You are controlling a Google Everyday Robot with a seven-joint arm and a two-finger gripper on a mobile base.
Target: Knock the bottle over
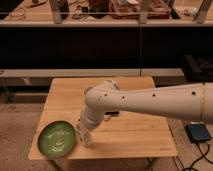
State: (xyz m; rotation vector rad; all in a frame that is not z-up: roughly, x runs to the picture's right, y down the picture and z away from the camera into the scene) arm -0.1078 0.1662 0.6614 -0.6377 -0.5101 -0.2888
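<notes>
Though hard to part from the pale hardware around it, placed the bottle [86,142] at the front left of the wooden worktop [135,132], just beside the green plate [56,141] and right at the tip of the gripper [83,132]. Could not tell whether upright or already tilting, nor whether touched or merely neared. Traced the white arm [150,102] in from the right edge, bent at a bulky joint over the middle of the worktop and turned down and leftward toward that front corner. Could not tell whether the jaws stood open or closed; saw nothing clearly gripped.

Judged the bottle light: small, slim, whitish plastic, narrow capped top. Expected a wall stiff enough to take a push without denting, a smooth skin likely to slide on the wood if struck low, and little risk of breakage. Needed no hold at all for this task; judged a sideways nudge high up, near the cap, best for tipping rather than shoving. Reckoned a fall onto the plate or a roll off the near edge the main hazards.

Looked for contents: could not make out any in the bottle, too small to say. Saw nothing lying on the plate, only its green face.
</notes>
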